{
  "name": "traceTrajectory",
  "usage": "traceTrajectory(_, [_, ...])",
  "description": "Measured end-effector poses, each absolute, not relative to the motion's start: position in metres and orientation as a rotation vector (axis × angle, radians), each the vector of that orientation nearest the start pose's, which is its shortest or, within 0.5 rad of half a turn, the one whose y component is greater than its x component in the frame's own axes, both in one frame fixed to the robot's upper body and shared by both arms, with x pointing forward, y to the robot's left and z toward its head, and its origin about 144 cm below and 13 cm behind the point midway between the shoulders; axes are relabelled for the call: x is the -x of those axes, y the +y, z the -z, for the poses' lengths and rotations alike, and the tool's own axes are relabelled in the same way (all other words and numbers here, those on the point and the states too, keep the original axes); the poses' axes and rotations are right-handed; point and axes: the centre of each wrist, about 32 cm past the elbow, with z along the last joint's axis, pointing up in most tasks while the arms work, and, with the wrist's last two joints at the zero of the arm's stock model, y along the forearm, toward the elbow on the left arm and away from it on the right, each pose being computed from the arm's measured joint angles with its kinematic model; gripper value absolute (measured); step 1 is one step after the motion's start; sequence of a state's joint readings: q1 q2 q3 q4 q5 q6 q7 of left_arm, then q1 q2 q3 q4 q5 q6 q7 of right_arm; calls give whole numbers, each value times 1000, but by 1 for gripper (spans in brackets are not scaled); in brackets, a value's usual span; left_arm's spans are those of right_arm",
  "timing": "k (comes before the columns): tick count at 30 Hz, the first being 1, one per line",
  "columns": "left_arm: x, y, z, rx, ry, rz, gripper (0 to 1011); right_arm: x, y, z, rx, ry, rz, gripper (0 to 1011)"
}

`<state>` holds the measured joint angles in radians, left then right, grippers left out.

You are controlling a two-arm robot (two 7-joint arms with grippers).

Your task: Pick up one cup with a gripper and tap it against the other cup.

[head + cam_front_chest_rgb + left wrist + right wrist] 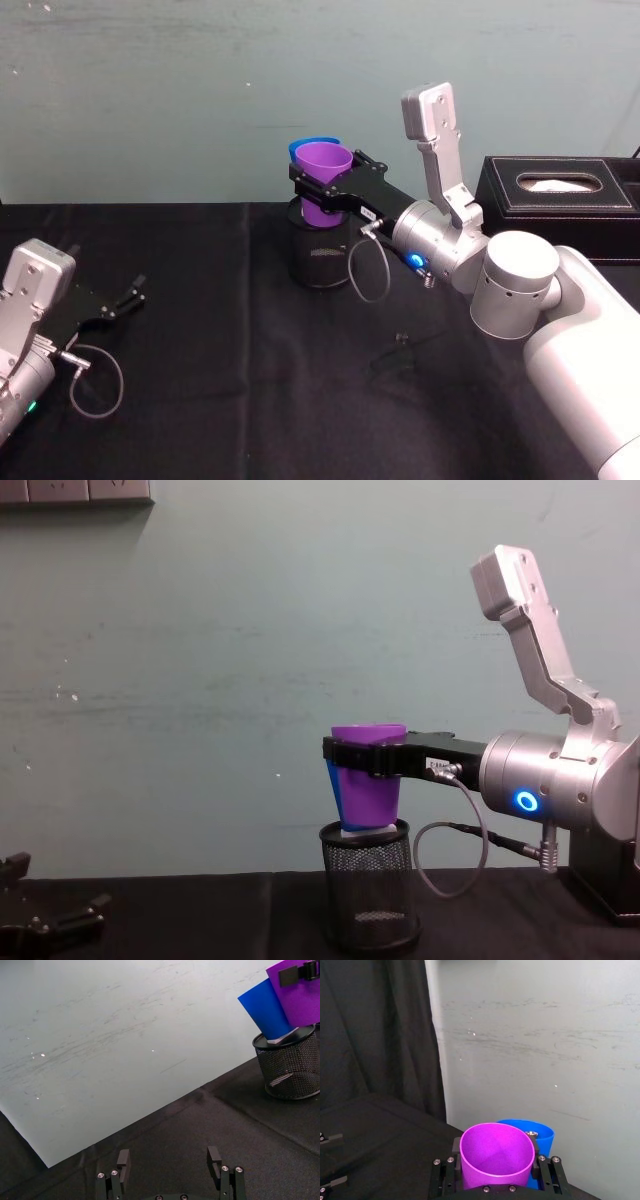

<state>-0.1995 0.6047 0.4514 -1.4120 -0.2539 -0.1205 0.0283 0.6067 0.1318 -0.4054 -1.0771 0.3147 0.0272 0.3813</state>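
We see our right hand pinching the purple cup by its wall just under the rim, holding it above the black mesh pen holder at the back of the black worktop. The blue cup stands tilted on top of that holder, just behind the purple one and seemingly touching its side. Our left hand lies low at the worktop's left edge, fingers spread.
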Motion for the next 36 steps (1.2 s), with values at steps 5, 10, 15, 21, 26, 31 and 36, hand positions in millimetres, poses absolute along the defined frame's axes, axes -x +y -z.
traceTrajectory(5, [-489,310,-1140,-304,-285,-1248,1000,-609,-174,-1213,4,-19,904,747])
traceTrajectory(10, [-489,310,-1140,-304,-285,-1248,1000,-609,-174,-1213,5,-19,904,747])
traceTrajectory(15, [-489,310,-1140,-304,-285,-1248,1000,-609,-174,-1213,4,-19,904,747])
traceTrajectory(21, [-489,310,-1140,-304,-285,-1248,1000,-609,-174,-1213,5,-19,904,747])
traceTrajectory(26, [-489,310,-1140,-305,-285,-1248,1000,-609,-174,-1213,4,-19,904,747])
traceTrajectory(31, [-489,310,-1140,-305,-285,-1248,1000,-609,-174,-1213,5,-19,904,747])
traceTrajectory(36, [-489,310,-1140,-305,-285,-1248,1000,-609,-174,-1213,4,-19,904,747])
